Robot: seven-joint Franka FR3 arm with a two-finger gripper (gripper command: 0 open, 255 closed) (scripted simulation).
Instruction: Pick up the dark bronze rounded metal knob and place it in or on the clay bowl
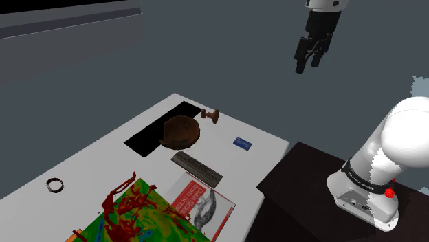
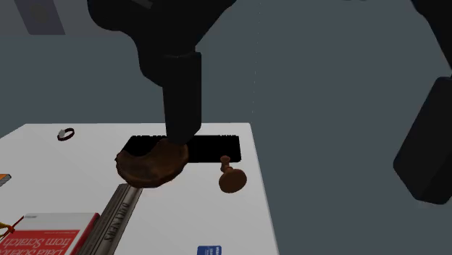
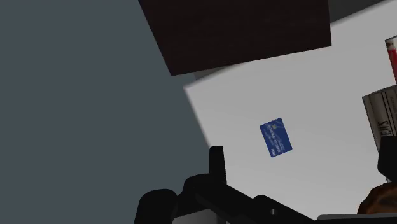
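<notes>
Brown bowl (image 1: 181, 132), bronze knob (image 1: 210, 116), blue card (image 1: 242, 143), white table (image 1: 89, 165)

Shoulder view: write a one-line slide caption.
Open gripper hangs high; on the table, bronze knob lies beside brown bowl.

Clay bowl (image 2: 145, 168) — its far rim hidden behind a black shape (image 2: 181, 94).

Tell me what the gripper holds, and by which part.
Nothing. The gripper hangs open in the air; the knob lies on the table beside the bowl.
</notes>
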